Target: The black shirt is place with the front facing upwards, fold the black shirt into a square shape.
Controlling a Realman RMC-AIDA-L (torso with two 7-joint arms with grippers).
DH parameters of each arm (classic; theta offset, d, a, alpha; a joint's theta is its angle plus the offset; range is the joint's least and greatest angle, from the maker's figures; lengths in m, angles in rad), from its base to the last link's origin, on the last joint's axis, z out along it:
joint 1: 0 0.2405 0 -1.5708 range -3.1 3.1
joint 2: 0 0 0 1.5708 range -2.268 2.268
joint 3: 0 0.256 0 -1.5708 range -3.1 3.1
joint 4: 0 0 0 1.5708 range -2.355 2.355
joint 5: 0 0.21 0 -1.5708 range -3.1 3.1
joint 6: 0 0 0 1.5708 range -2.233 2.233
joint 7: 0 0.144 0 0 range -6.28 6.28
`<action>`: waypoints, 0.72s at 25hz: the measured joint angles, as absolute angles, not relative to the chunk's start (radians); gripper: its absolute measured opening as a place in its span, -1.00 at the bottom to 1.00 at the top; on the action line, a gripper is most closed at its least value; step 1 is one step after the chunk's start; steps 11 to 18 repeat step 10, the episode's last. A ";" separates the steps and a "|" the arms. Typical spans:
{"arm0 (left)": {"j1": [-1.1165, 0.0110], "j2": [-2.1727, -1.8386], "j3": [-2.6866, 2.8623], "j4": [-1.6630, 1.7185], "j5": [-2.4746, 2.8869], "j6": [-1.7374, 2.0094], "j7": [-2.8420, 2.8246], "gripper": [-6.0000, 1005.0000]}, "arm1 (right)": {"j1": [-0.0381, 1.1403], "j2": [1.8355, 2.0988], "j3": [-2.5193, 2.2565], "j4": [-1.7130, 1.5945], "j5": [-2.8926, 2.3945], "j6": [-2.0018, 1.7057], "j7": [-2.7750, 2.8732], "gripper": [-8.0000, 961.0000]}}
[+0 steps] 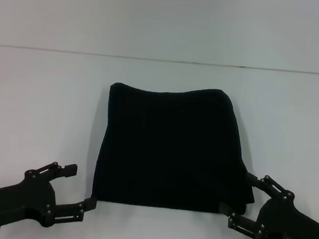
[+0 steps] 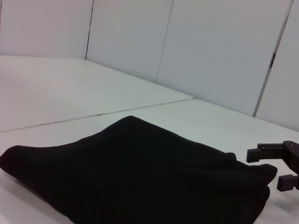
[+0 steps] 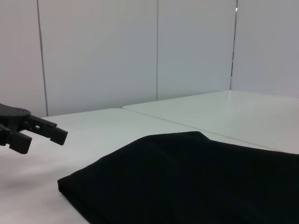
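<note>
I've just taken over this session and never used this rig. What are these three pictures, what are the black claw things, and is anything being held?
The claws are the robot's two grippers. The head view looks down from the robot's head: the left gripper and right gripper sit at the near corners of the black shirt, which lies folded into a rough square on the white table. Both have their fingers spread; the left grips nothing, while the right's fingertips sit at the shirt's edge without clamping it. The other two pictures come from wrist cameras, each showing the shirt low across the table with the opposite arm's gripper beyond.
</note>
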State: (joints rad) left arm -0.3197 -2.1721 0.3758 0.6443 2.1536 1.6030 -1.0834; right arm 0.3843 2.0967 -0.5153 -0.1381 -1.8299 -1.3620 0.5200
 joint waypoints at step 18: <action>-0.319 -2.172 0.376 0.644 2.154 1.602 -1.084 0.89 | 0.382 2.097 -0.515 -0.138 -1.830 -1.364 0.518 0.91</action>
